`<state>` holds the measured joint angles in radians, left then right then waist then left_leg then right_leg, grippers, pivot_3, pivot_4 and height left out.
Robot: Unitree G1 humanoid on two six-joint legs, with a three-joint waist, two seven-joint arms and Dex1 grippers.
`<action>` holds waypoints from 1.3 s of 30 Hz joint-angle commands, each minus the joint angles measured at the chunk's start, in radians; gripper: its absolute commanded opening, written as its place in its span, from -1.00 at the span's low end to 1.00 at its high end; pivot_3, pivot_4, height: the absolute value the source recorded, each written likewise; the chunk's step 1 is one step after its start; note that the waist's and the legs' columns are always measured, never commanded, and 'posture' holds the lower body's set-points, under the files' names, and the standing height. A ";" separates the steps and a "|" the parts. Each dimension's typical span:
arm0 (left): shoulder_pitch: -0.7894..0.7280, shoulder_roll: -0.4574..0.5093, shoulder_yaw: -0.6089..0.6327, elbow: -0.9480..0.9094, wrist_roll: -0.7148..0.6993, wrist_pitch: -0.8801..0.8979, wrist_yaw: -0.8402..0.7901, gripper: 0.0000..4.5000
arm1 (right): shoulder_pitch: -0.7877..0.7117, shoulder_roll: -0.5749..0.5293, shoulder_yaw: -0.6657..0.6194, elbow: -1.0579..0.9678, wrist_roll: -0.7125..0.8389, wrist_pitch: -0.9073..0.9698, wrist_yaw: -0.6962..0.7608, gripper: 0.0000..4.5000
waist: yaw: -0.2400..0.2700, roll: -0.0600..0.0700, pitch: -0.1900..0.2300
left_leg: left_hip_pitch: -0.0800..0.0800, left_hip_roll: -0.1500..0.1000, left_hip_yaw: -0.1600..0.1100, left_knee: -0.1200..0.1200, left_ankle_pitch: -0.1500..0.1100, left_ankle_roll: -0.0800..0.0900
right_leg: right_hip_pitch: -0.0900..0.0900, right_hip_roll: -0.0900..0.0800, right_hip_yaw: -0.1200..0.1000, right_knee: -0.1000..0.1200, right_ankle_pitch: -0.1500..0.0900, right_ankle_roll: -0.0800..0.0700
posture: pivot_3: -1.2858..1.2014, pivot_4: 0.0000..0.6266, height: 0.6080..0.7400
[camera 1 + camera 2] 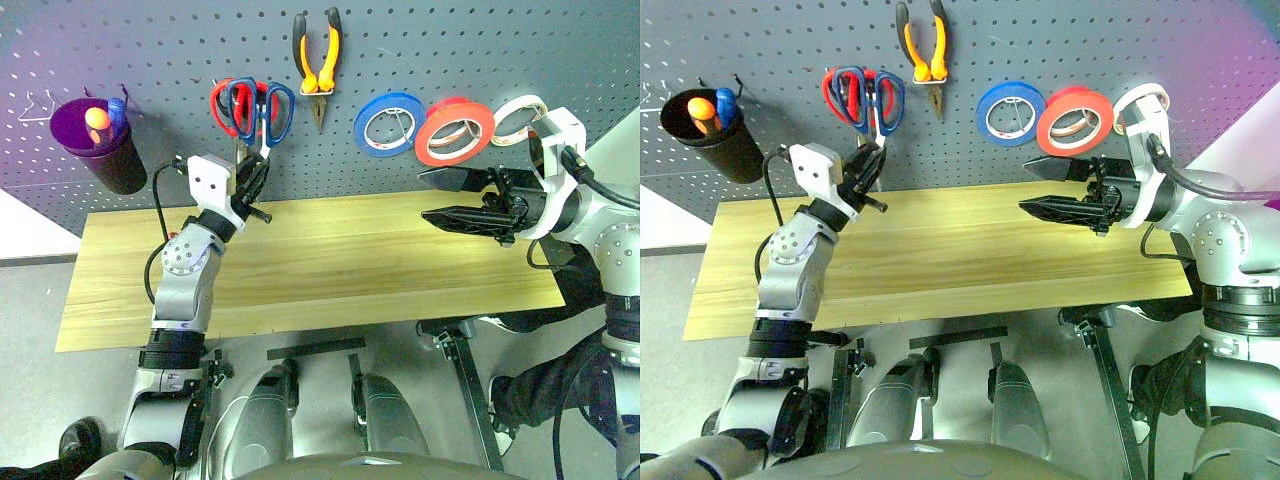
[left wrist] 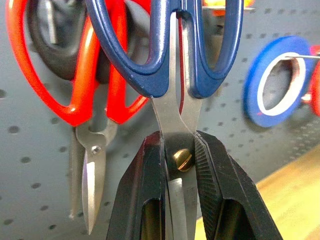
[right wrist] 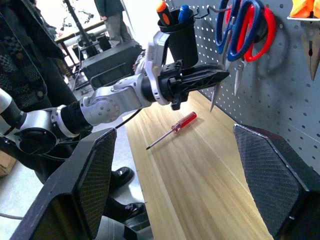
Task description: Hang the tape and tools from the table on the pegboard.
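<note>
Wooden, pale-yellow table (image 1: 330, 270) is the landmark. On its left part lies the small red-handled screwdriver (image 3: 174, 129), long axis slanting across the grain, nearer the left arm. Above the table's far left edge, the left gripper (image 2: 180, 165) points up at the dark grey pegboard (image 1: 450, 40), clenched on the blades of the blue-handled scissors (image 2: 172, 50) whose loops hang there. Over the right end, the right gripper (image 1: 462, 198) hovers level, jaws spread, empty, below the hung orange-red tape roll (image 1: 455, 132).
</note>
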<state>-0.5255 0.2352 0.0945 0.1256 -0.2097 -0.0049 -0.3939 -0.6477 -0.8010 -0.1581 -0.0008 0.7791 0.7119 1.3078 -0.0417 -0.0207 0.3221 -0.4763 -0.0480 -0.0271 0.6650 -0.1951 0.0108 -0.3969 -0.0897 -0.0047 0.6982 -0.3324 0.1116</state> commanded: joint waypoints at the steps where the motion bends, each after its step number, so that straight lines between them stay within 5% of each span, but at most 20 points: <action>1: 0.019 0.015 -0.043 -0.077 0.008 -0.063 -0.066 -0.77 | 0.007 0.001 -0.022 -0.044 0.018 -0.010 -0.003 0.74 | -0.001 0.000 0.000 | 0.000 0.000 0.000 0.000 0.000 0.000 | 0.000 0.000 0.000 0.000 0.000 0.000 | -0.08 -0.26 1.00; 7: -0.023 0.015 -0.005 -0.019 0.069 -0.075 0.039 -0.77 | 0.017 0.010 -0.025 -0.059 0.026 -0.007 -0.014 0.74 | 0.000 0.000 0.000 | 0.000 0.000 0.000 0.000 0.000 0.000 | 0.000 0.000 0.000 0.000 0.000 0.000 | -0.08 -0.26 1.00; 29: -0.033 0.005 0.001 -0.003 0.020 -0.043 0.000 -0.77 | 0.006 0.006 -0.018 -0.043 0.016 -0.013 -0.013 0.74 | 0.001 0.000 0.000 | 0.000 0.000 0.000 0.000 0.000 0.000 | 0.000 0.000 0.000 0.000 0.000 0.000 | -0.07 -0.23 1.00; 31: -0.015 0.000 -0.019 -0.036 -0.056 -0.012 -0.096 -0.77 | 0.004 0.007 -0.019 -0.040 0.021 -0.008 -0.012 0.74 | 0.000 0.000 0.000 | 0.000 0.000 0.000 0.001 0.000 0.000 | 0.000 0.000 0.000 0.000 0.000 0.000 | -0.07 -0.24 1.00; 39: -0.036 0.005 -0.031 -0.014 0.005 -0.036 -0.046 -0.77 | -0.001 0.012 -0.012 -0.032 0.011 -0.018 -0.010 0.74 | 0.002 0.000 0.000 | 0.000 -0.001 0.000 0.000 0.000 0.000 | 0.000 0.000 0.000 0.000 0.000 0.000 | -0.07 -0.24 1.00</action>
<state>-0.5375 0.2397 0.0904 0.1425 -0.2222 -0.0236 -0.4331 -0.6340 -0.7877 -0.1589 -0.0176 0.7865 0.7119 1.2918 -0.0393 -0.0206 0.3220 -0.4763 -0.0486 -0.0276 0.6655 -0.1951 0.0109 -0.3966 -0.0899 -0.0048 0.6984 -0.3322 0.1120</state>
